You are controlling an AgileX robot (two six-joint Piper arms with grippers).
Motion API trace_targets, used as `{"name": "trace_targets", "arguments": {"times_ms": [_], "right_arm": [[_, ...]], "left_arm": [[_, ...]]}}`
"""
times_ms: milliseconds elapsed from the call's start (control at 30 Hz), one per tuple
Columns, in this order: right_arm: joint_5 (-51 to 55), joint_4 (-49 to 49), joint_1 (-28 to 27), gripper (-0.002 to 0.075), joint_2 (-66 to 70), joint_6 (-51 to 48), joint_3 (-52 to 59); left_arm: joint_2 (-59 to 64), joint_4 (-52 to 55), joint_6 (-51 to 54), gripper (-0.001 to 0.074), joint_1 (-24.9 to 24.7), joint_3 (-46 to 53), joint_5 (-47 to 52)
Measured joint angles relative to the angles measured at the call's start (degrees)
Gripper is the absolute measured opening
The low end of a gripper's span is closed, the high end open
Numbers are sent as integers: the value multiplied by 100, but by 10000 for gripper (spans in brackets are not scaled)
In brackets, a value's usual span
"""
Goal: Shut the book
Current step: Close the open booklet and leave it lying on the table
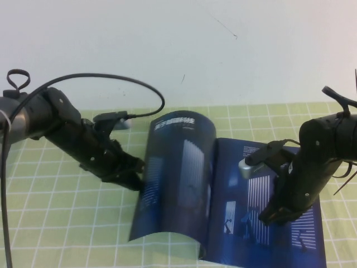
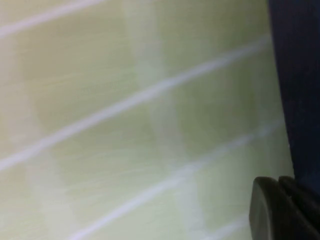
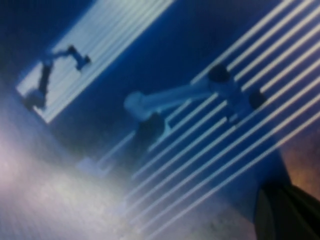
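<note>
A dark blue book (image 1: 234, 245) lies open on the green grid mat. Its left-hand leaf (image 1: 178, 173) stands up, arched over the spine, with white stripes on it. My left gripper (image 1: 133, 174) is low at that leaf's outer edge, shut on it and holding it up; the left wrist view shows its fingers (image 2: 280, 210) together on the blue leaf edge (image 2: 300, 75). My right gripper (image 1: 274, 215) rests shut on the flat right-hand page (image 1: 251, 192). In the right wrist view its dark tip (image 3: 287, 215) is down against the printed page (image 3: 150, 100) with robot-arm pictures.
The green mat (image 1: 67, 223) with white grid lines covers the table in front of a white wall (image 1: 167, 44). A black cable (image 1: 111, 78) loops above the left arm. The book's lower right corner reaches the front edge of the high view.
</note>
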Motion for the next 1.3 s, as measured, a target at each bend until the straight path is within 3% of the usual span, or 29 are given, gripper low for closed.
{"name": "trace_targets", "arguments": {"times_ms": [167, 300, 500, 700, 900, 1100, 1300], "right_arm": [[-173, -1, 0, -3, -11, 0, 0], [212, -894, 0, -3, -422, 193, -199], [1244, -2497, 0, -3, -1665, 913, -731], [1618, -2634, 0, -3, -3226, 1050, -877], [2042, -2478, 0, -3, -4559, 1050, -666], [1854, -2179, 0, -3, -6088, 1236, 727], [1250, -1813, 0, -3, -7692, 1305, 2293]], "left_arm": [[-160, -1869, 1157, -2, -27, -10, 660], [-275, -3082, 1897, -2, -158, -22, 1243], [-433, -3210, 2352, -2, -909, -22, 989], [-615, -2438, 2227, -2, -1642, -22, 309], [-1349, -537, 836, -2, -1735, -22, -567], [-2547, 1850, -1332, -2, -1735, 24, -845], [-4131, 2901, -2309, -2, -1735, 729, -1054]]}}
